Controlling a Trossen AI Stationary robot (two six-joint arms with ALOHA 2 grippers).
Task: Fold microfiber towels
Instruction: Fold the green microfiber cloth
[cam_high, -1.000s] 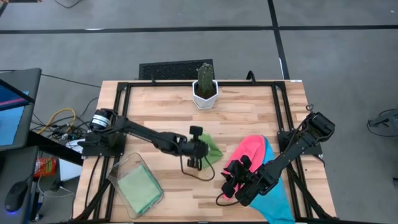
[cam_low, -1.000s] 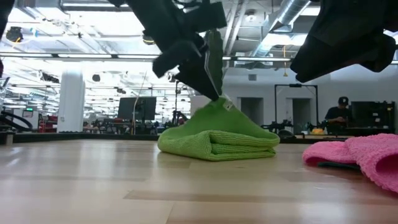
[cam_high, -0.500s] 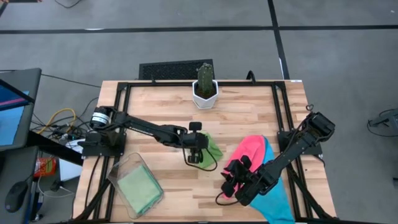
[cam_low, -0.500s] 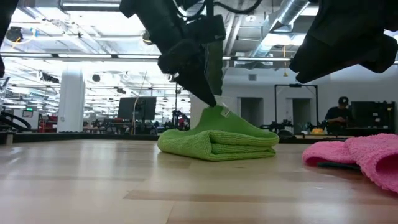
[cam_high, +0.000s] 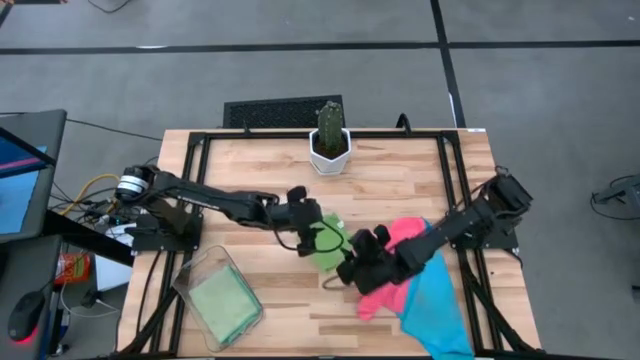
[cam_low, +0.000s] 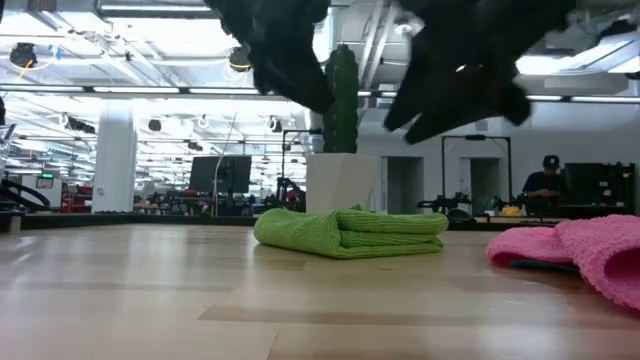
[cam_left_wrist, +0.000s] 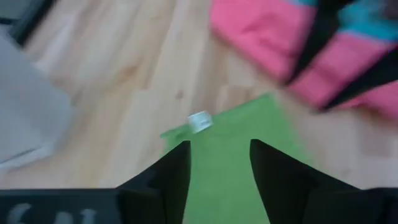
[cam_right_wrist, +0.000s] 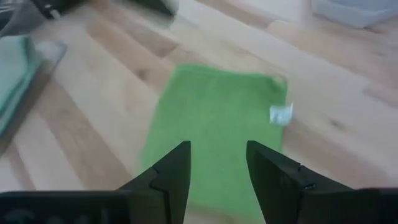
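The folded light green fuzzy microfiber towel is lying flat on the pale wooden counter. The left tool is hanging just above it, fingers apart, holding nothing. The right tool is hovering over it too, fingers apart, empty. Beside it, a hot pink towel is lying over a sky blue towel.

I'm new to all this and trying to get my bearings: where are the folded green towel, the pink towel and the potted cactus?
folded green towel (cam_low: 350, 232): low view, its front folded edge.
pink towel (cam_low: 570, 247): low view, its fuzzy top.
potted cactus (cam_high: 329, 150): high view, its white pot.
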